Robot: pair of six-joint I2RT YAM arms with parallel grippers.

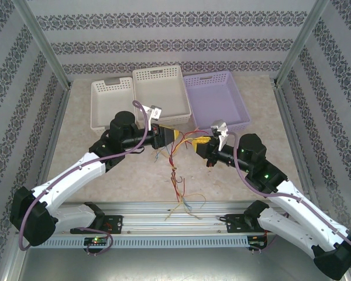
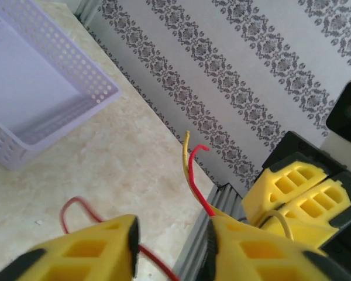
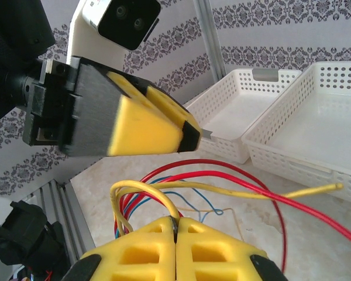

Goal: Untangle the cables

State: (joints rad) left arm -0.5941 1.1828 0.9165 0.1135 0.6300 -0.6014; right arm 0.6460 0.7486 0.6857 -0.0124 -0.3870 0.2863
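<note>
Jaws first: the right jaws are pressed shut on a yellow cable, while the left jaws stand partly apart with a red cable loose in the gap. The cables trail toward the bench's near edge. The left should probably close firmly before both draw apart slowly.

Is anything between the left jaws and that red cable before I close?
Nothing visible does. The red cable runs through the gap between the open jaws of the left gripper, with bare table behind it.
</note>
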